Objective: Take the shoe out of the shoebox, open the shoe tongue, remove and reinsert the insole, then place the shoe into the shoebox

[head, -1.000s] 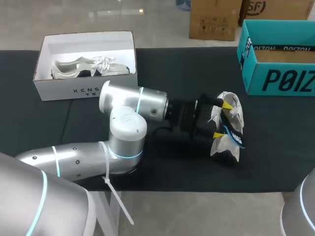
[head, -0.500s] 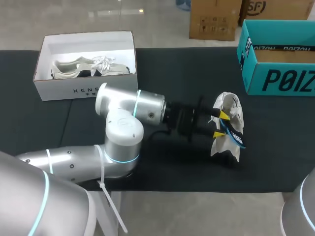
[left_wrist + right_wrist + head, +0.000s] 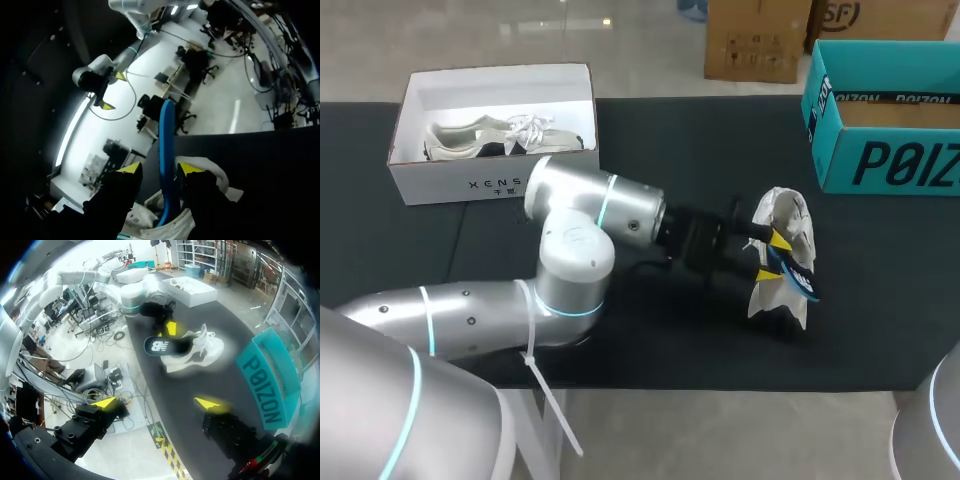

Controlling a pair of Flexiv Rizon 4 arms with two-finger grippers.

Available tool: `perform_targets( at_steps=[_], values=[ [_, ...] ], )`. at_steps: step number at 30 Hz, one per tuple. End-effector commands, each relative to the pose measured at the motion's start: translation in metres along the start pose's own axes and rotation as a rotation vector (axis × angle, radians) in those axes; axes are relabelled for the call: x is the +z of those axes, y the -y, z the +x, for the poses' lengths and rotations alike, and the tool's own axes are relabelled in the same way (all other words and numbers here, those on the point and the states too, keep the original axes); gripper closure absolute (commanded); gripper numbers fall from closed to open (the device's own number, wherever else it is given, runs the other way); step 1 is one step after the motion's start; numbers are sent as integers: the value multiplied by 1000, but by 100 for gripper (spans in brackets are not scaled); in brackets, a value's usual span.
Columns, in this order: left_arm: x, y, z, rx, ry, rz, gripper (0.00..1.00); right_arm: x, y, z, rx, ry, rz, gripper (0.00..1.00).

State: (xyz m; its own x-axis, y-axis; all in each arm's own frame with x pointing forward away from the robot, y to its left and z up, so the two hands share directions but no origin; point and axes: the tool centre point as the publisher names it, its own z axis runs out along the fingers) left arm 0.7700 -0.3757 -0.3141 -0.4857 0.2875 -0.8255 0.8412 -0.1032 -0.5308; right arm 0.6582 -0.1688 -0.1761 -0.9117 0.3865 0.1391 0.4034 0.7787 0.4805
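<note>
A white shoe (image 3: 788, 232) lies on the black table right of the middle, also in the right wrist view (image 3: 204, 347). A blue insole (image 3: 800, 280) sticks out of it. My left gripper (image 3: 772, 256) reaches in from the left and is part open around that insole. In the left wrist view the insole (image 3: 167, 145) stands edge-on between the two yellow-tipped fingers of the gripper (image 3: 159, 170), not yet closed on it, with the shoe (image 3: 212, 172) under them. My right gripper (image 3: 157, 403) hangs open, high above the table's edge, holding nothing. The insole (image 3: 162, 346) shows there as a dark oval.
A white shoebox (image 3: 470, 185) at the back left holds a second pale shoe (image 3: 500, 137). A teal shoebox (image 3: 885, 160) stands open at the back right, also in the right wrist view (image 3: 267, 385). My left arm (image 3: 580, 250) lies across the table's middle.
My left gripper went from wide open to part open around the insole. The left arm's elbow and wrist shifted slightly; the shoe stayed put.
</note>
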Motion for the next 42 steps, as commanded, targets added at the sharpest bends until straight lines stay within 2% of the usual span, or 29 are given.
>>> perform_targets(
  at_steps=[1, 8, 15, 19, 30, 31, 32, 33, 34, 42],
  values=[
    [-6, -3, -6, -16, -74, 5, 53, 1, 1, 0, 1, 1, 3, 0],
    [-15, -2, -2, -31, -166, -8, 58, 1, 1, 0, 1, 1, 3, 0],
    [-7, 4, 3, -36, -239, -4, 60, 1, 1, 0, 1, 1, 3, 0],
    [-5, 5, 6, -35, -269, -27, 58, 1, 1, 0, 1, 1, 3, 0],
    [1, -2, 9, -37, -307, -64, 60, 1, 1, 0, 1, 1, 3, 0],
    [2, -3, 9, -38, -307, -62, 61, 1, 1, 0, 1, 1, 3, 0],
    [2, -4, 10, -37, -309, -63, 67, 1, 1, 0, 1, 1, 3, 0],
    [2, -4, 10, -35, -296, -71, 89, 1, 1, 0, 1, 1, 3, 0],
    [2, -4, 10, -34, -296, -66, 100, 1, 1, 0, 1, 1, 3, 0],
    [-3, -3, 9, -38, -284, -67, 100, 1, 1, 0, 1, 1, 3, 0]
  ],
)
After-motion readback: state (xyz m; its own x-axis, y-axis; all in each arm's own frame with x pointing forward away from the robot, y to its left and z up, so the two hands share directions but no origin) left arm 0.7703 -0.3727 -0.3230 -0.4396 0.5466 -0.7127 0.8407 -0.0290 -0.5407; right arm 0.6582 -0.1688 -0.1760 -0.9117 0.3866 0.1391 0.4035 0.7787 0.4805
